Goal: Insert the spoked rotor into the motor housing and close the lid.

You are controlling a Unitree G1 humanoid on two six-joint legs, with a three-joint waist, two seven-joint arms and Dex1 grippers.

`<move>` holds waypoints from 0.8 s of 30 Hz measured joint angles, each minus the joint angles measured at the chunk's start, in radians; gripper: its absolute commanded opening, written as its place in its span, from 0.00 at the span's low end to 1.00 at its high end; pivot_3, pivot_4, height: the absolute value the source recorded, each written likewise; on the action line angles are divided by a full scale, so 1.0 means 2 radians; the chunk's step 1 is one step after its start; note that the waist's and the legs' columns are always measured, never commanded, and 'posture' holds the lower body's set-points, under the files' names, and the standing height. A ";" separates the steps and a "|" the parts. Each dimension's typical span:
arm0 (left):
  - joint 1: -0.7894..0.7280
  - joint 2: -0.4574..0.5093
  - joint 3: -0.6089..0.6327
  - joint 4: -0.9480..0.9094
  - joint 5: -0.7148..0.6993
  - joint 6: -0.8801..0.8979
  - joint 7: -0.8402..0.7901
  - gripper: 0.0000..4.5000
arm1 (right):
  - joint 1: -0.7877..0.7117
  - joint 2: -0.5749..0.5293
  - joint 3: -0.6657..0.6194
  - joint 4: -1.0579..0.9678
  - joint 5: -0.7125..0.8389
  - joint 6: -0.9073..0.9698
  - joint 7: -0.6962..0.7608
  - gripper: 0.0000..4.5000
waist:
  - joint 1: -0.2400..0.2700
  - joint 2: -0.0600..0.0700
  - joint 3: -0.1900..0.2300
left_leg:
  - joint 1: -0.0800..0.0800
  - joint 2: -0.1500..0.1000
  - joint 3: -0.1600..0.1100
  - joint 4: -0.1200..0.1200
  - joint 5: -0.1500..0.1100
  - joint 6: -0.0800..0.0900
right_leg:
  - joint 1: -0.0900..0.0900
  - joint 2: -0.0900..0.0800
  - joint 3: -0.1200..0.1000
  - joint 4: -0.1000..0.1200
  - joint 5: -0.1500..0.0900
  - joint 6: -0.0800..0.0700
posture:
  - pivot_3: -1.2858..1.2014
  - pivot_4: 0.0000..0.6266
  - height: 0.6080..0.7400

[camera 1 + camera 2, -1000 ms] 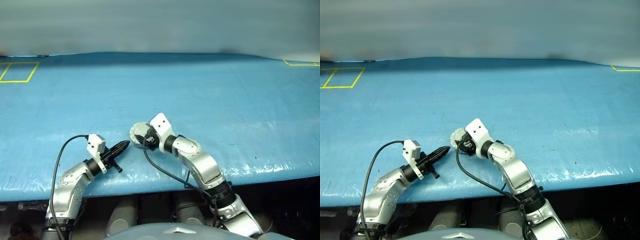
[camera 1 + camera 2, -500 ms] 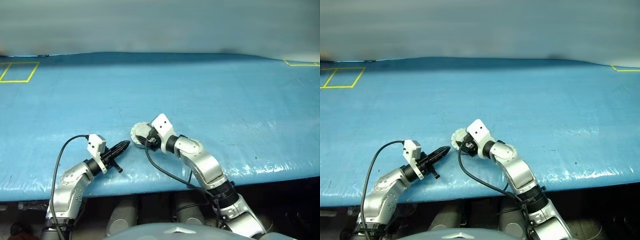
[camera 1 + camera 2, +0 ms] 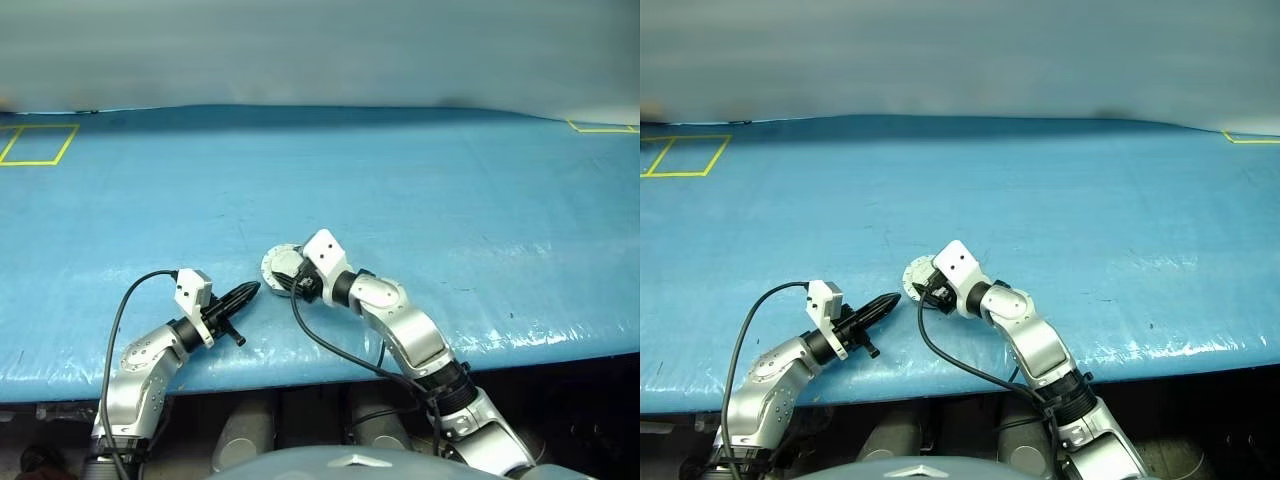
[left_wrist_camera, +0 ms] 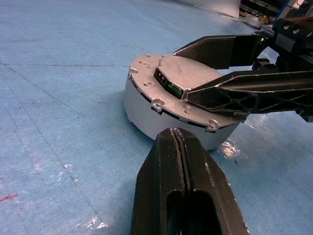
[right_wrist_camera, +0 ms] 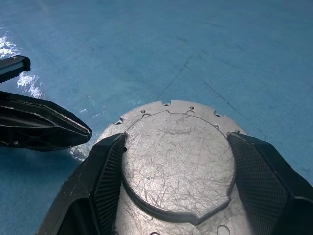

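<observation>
Right wrist view, right hand [image 5: 176, 161] straddling lid [image 5: 178, 156]

R end effector [image 3: 290, 276] rolled slightly over lid [image 5: 178, 159]; arm shifted.

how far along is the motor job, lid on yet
Looks nearly done: the lid already lies flat on top of the motor housing, and the rotor is presumably under it, unseen. In hand: the right gripper has its fingers spread on either side of the lid's raised centre. The left gripper waits shut beside the housing, apart from it. Left: confirming the lid is seated and letting go.
</observation>
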 measured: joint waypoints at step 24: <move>0.001 -0.003 -0.006 0.000 0.000 -0.001 0.000 0.00 | -0.017 -0.003 -0.004 0.048 -0.002 -0.039 0.020 0.67 | -0.002 0.000 0.000 | 0.004 0.001 0.000 0.000 -0.001 -0.001 | 0.004 -0.001 0.000 0.000 0.000 0.000 | 0.52 0.24 1.00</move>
